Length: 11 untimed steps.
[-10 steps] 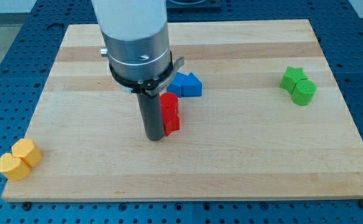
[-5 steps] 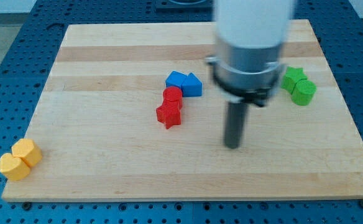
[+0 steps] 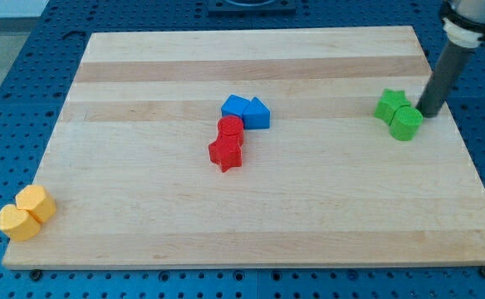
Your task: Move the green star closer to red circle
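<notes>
**A:** So, where's your tip [image 3: 430,114]?

**B:** You've got it at the view's right edge of the wooden board [image 3: 143,208], down on the surface. It's a plain dark, smooth rod, no jaws, holding nothing. The green star [image 3: 389,105] sits just to its left, apart from it by a thin gap as far as you can tell. The green cylinder [image 3: 406,124] is down-left of the tip, very close; contact can't be judged.

**A:** Task block look?

**B:** Bright green, matte, chunky star with short blunt points, lying flat. It touches the green cylinder on its lower right side.

**A:** Target?

**B:** The red circle [image 3: 231,129] is well to the tip's left, mid-board: a short red cylinder pressed against the red star [image 3: 225,154] below it. The blue blocks [image 3: 246,110], two of them, one wedge-like, sit just above the red pair.

**A:** The rest?

**B:** Two yellow blocks [image 3: 26,213], one heart-shaped, lie far left of the tip at the board's lower corner. Board is pale striped wood grain on a blue perforated table [image 3: 10,91]. No readable writing anywhere you can see.
</notes>
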Tool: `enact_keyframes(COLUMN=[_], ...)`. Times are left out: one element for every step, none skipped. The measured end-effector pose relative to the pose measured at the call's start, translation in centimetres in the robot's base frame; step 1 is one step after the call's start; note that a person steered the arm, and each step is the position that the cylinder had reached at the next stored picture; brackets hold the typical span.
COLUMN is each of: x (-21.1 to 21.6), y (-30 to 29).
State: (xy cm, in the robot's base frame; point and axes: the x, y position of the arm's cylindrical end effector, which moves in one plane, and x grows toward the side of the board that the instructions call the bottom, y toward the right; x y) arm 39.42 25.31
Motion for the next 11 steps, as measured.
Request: enact_keyframes(x=[-1.4, -0.5, 2.9, 2.4, 0.8, 2.6, 4.6, 5.2, 4.9, 4.7, 5.6], y=[-1.0, -5.9, -13.4, -14.3, -12.4, -12.0, -12.0, -13.5, -18.0, -20.5, -20.3])
